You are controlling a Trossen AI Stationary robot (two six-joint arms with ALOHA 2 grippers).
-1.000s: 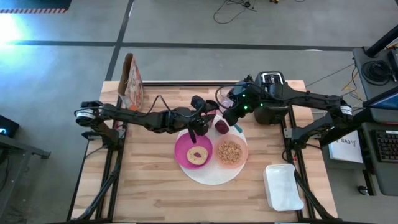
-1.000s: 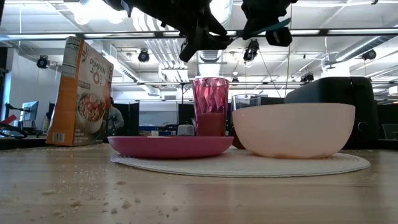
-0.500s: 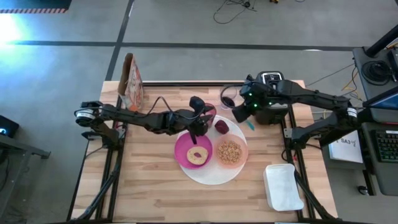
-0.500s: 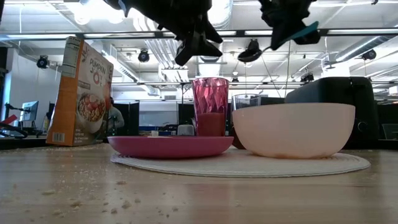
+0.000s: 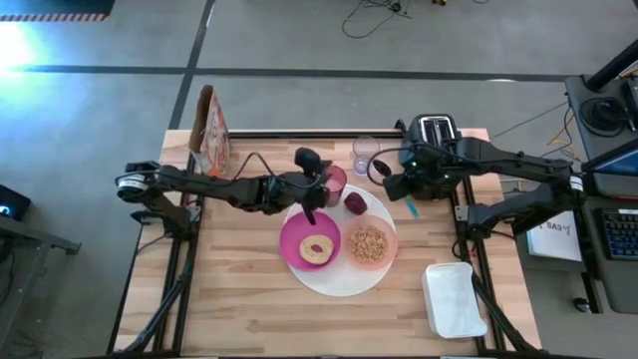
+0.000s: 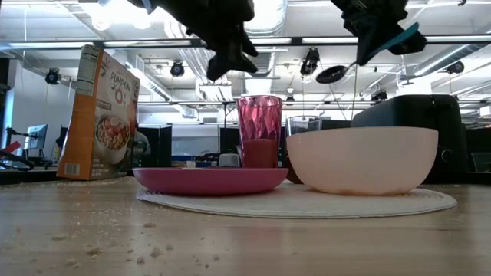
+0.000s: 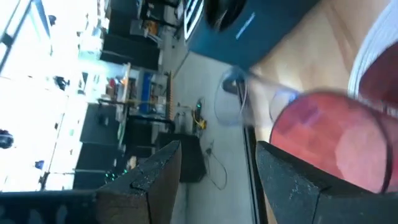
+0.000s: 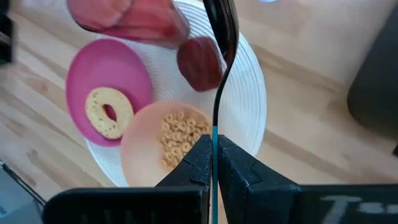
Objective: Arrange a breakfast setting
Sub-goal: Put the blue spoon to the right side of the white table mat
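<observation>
A spoon [image 8: 219, 74] is pinched in the right end effector [image 8: 213, 163] above the table [image 5: 239, 299]; the left end effector [image 7: 214, 180] is held spread beside the cup [image 5: 334, 180] on the white plate [image 5: 339, 284].

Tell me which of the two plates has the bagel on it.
The smaller magenta plate carries the bagel. It sits on the left part of the large white plate, which also bears the peach-orange bowl of cereal.

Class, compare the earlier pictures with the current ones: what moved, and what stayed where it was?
The right gripper, shut on a black spoon with a teal handle, drew back rightward from the large white round plate. The left gripper shifted slightly left, empty. The dishes and food stayed put.
</observation>
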